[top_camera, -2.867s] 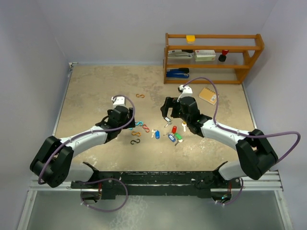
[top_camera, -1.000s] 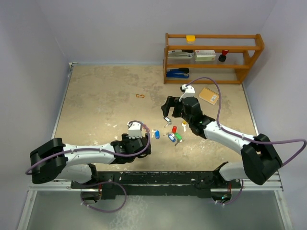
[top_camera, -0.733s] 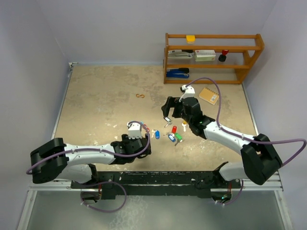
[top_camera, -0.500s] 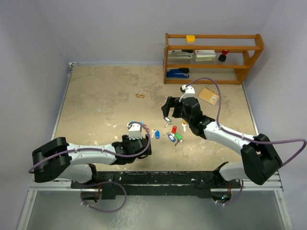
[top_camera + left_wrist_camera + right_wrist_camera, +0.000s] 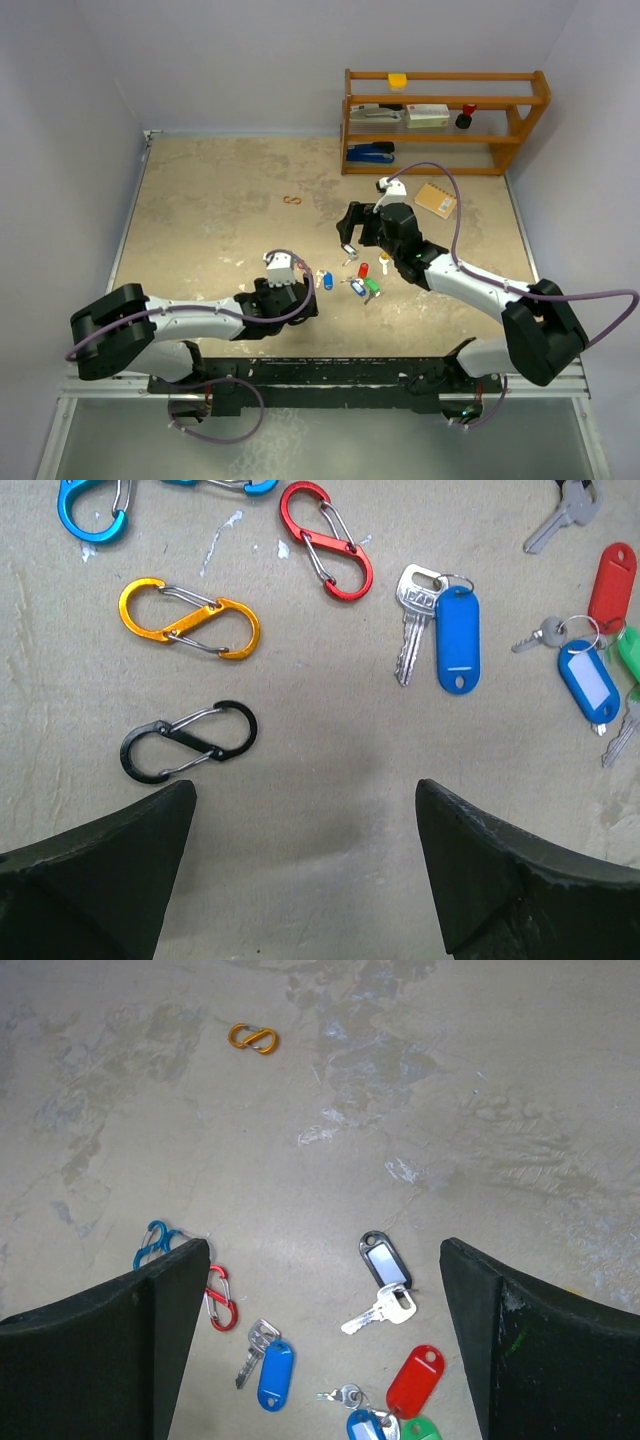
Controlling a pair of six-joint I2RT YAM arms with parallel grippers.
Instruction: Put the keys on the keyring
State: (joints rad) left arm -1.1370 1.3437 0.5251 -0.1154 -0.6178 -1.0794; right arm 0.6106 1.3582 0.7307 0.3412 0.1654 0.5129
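Observation:
The keys lie scattered on the table (image 5: pixel 200 200). A blue-tagged key (image 5: pixel 455 640) (image 5: pixel 273 1372) (image 5: pixel 327 281) is nearest the clips. To its right are red (image 5: pixel 612 575) (image 5: pixel 415 1380), blue-and-white (image 5: pixel 588 680) and green (image 5: pixel 630 650) tags, and a black-and-white tagged key (image 5: pixel 385 1265). S-shaped clips lie to their left: black (image 5: pixel 188 742), orange (image 5: pixel 190 618), red (image 5: pixel 325 540) and blue (image 5: pixel 92 505). A keyring other than these clips and the keys' own small rings is out of view. My left gripper (image 5: pixel 305 790) (image 5: pixel 290 303) hangs open over bare table just near of the black clip. My right gripper (image 5: pixel 325 1245) (image 5: pixel 347 246) is open above the keys.
Another orange clip (image 5: pixel 292 201) (image 5: pixel 252 1037) lies alone farther back. A wooden shelf (image 5: pixel 445 120) with a stapler and boxes stands at the back right, and a small notebook (image 5: pixel 434 199) lies in front of it. Walls close in the table on three sides.
My left arm has swung from left of the clips back toward the near edge. Over the last second it hardly shifted and its jaws widened slightly. The right arm has stayed still.

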